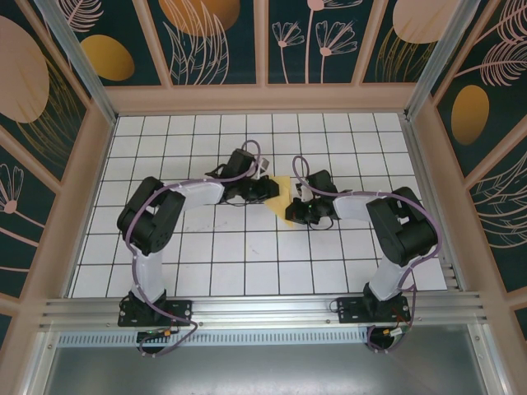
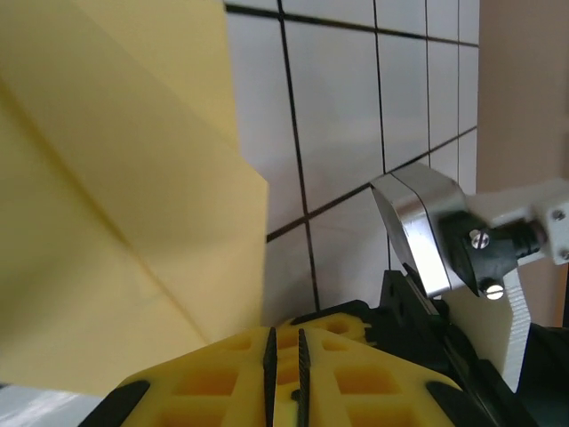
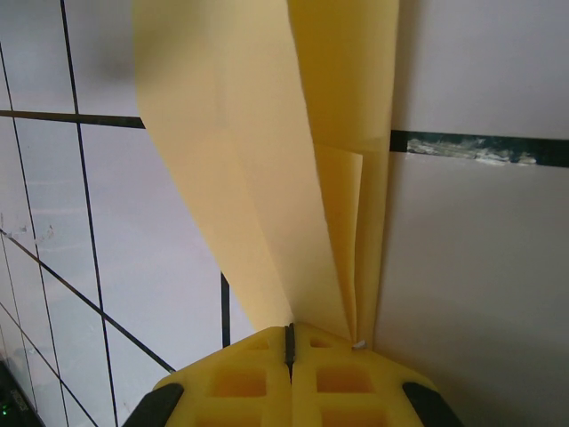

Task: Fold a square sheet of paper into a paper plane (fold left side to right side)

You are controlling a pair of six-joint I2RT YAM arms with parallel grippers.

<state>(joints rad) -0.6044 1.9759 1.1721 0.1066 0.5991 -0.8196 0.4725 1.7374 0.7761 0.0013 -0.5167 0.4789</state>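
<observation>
The yellow sheet of paper [image 1: 282, 197] is folded into a narrower layered shape and resting on the table between the two arms. My right gripper [image 1: 295, 209] is shut on its lower end. In the right wrist view the pads meet at the right gripper [image 3: 289, 331], and the paper [image 3: 258, 160] rises from them in several creased layers. My left gripper [image 1: 265, 191] is at the paper's left side. In the left wrist view the left gripper [image 2: 284, 333] is open by a thin slit with nothing seen in it. The paper [image 2: 116, 205] is just left of its fingers.
White gridded table [image 1: 247, 247] lies under both arms, inside wooden frame walls [image 1: 263, 99]. A silver and white part of the other arm [image 2: 422, 231] sits close to the right of my left gripper. A metal rail [image 1: 263, 309] runs along the near edge.
</observation>
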